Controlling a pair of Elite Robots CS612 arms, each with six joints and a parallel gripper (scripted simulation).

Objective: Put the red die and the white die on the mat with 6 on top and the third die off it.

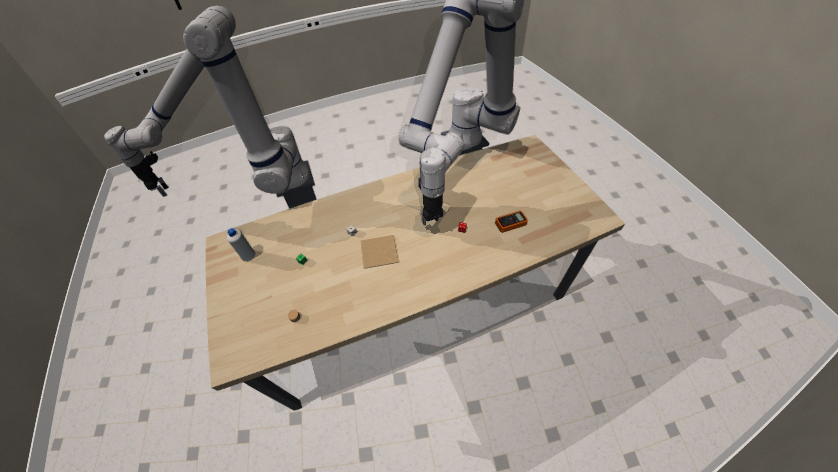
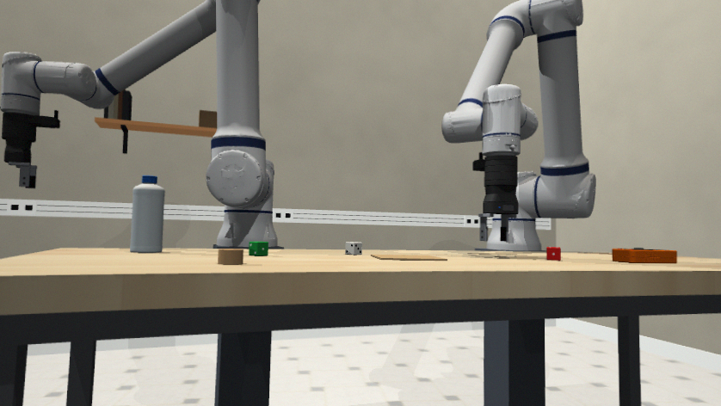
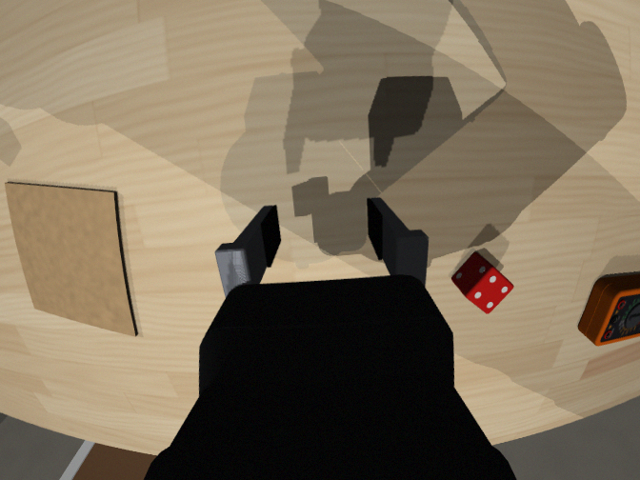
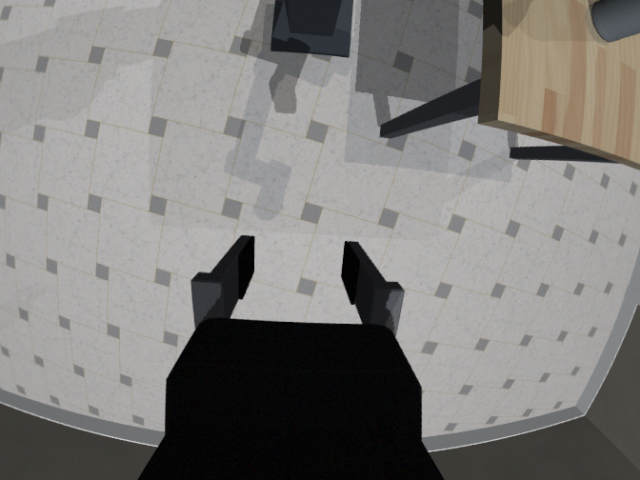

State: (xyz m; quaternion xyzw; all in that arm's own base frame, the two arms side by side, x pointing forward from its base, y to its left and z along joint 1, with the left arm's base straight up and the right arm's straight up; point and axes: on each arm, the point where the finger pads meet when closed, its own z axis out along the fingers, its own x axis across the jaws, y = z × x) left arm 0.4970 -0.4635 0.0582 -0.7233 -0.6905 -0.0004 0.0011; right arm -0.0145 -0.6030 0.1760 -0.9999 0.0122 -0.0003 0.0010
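The red die [image 1: 462, 226] [image 2: 553, 253] [image 3: 487, 287] lies off the mat with 4 on top. The white die [image 1: 351, 230] [image 2: 354, 248] lies on the table just behind the mat; its top is too small to read. The green die [image 1: 301, 258] [image 2: 258, 249] lies off the mat. The brown square mat [image 1: 379, 252] [image 2: 409, 257] [image 3: 71, 258] bears nothing. My left gripper [image 1: 432, 223] [image 2: 493, 238] [image 3: 323, 220] is open and empty above the table, between mat and red die. My right gripper [image 1: 162, 187] [image 2: 27, 181] [image 4: 298, 256] is open and empty, out over the floor.
A grey bottle [image 1: 240, 245] [image 2: 147, 219] with a blue cap stands beyond the green die. An orange multimeter [image 1: 511, 221] [image 2: 643, 255] [image 3: 614, 310] lies beside the red die. A small brown cylinder [image 1: 293, 316] [image 2: 230, 256] stands toward the table's front edge.
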